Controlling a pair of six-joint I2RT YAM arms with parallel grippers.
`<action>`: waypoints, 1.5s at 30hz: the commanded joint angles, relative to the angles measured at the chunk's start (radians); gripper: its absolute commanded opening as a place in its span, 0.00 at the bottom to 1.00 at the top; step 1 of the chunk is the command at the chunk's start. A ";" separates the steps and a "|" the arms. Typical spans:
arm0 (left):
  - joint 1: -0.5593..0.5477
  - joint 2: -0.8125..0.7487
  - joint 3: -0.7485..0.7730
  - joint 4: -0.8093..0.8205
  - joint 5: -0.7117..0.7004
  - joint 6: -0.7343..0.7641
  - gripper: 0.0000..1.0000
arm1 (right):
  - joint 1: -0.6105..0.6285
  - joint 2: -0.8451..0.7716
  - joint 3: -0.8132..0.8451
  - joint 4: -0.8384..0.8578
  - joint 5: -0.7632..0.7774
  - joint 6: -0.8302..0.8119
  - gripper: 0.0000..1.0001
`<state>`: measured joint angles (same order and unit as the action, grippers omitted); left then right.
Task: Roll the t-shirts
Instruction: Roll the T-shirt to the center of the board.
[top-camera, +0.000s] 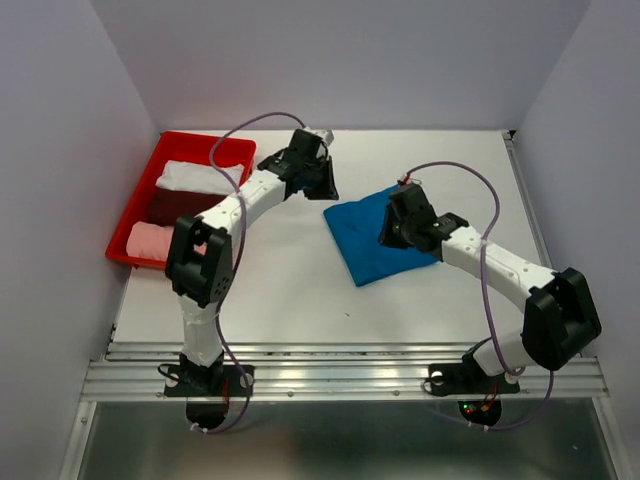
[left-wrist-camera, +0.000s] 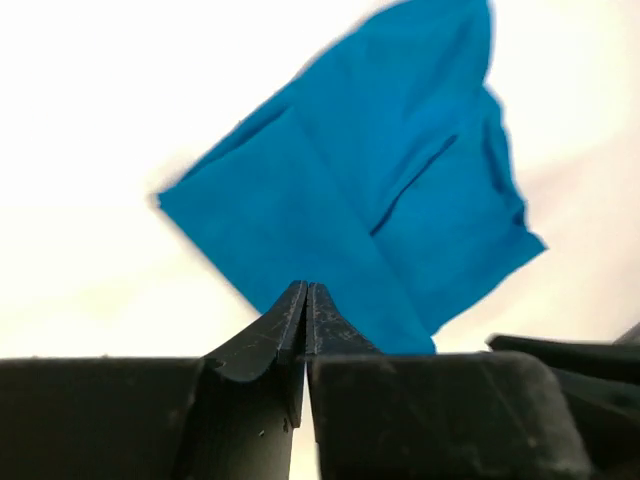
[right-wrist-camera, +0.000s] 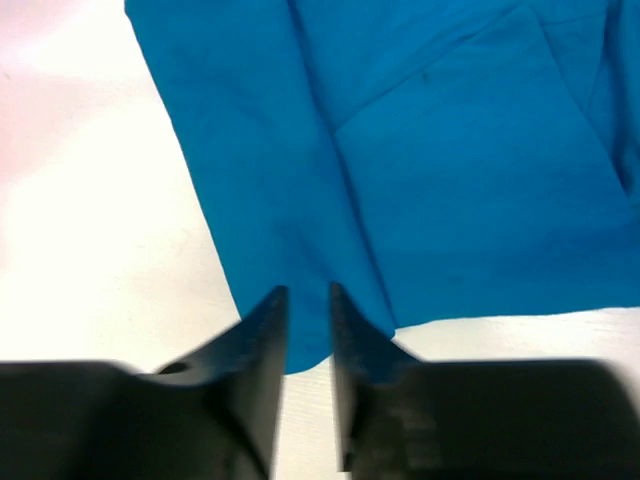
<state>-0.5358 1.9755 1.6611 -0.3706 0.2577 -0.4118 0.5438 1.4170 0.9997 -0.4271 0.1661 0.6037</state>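
Across the white table there is open room on every side of the work, bounded by walls at the far and side edges. At its left edge sits the red tray, where a white t-shirt, dark red t-shirt and pink t-shirt look already rolled. The blue t-shirt lies folded flat right of centre, not yet rolled. The right gripper hovers over one corner, fingers a narrow slit apart, gripping nothing. The left gripper, just beside the far left corner, is pressed closed and empty.
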 joint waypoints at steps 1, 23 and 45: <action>0.049 -0.182 -0.055 -0.013 -0.029 0.018 0.18 | 0.103 0.072 0.118 -0.082 0.130 -0.119 0.37; 0.148 -0.299 -0.308 0.021 -0.077 -0.137 0.67 | 0.392 0.487 0.278 -0.160 0.535 -0.205 0.52; 0.120 -0.273 -0.598 0.338 0.195 -0.194 0.91 | 0.392 0.278 0.099 0.096 0.408 -0.179 0.01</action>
<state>-0.3939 1.7039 1.0912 -0.1455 0.3672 -0.5945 0.9310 1.7542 1.1061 -0.4191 0.6048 0.4000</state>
